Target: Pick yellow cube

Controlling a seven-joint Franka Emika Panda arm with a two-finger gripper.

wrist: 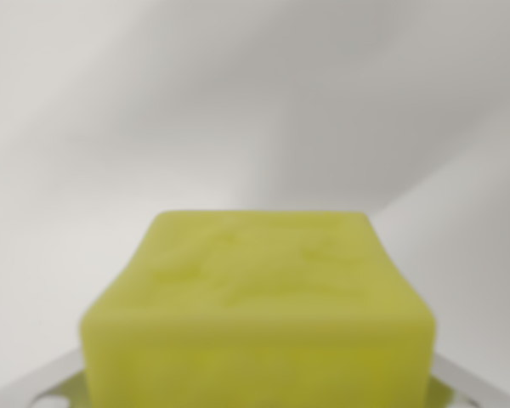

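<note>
1. The cube (259,314) is filling the lower middle of the wrist view, very close to the camera and out of focus, so its top face and front face are showing but its base is running off the bottom of the picture.
2. Pale metal parts (480,382) are peeking out at both lower corners beside the cube; they are probably the gripper, though I am not able to tell whether it is wide, narrow or holding the cube.
3. The surface (238,102) behind is showing only as a soft white-grey blur, so I am not placing the cube against any edge or corner of it.
4. To my eye, the grasp is the step in hand: keeping the cube centred and squeezing squarely on opposite flat faces.
5. Lifting straight and slowly is likely the safest way, since a tilted hold could let it slip.
</note>
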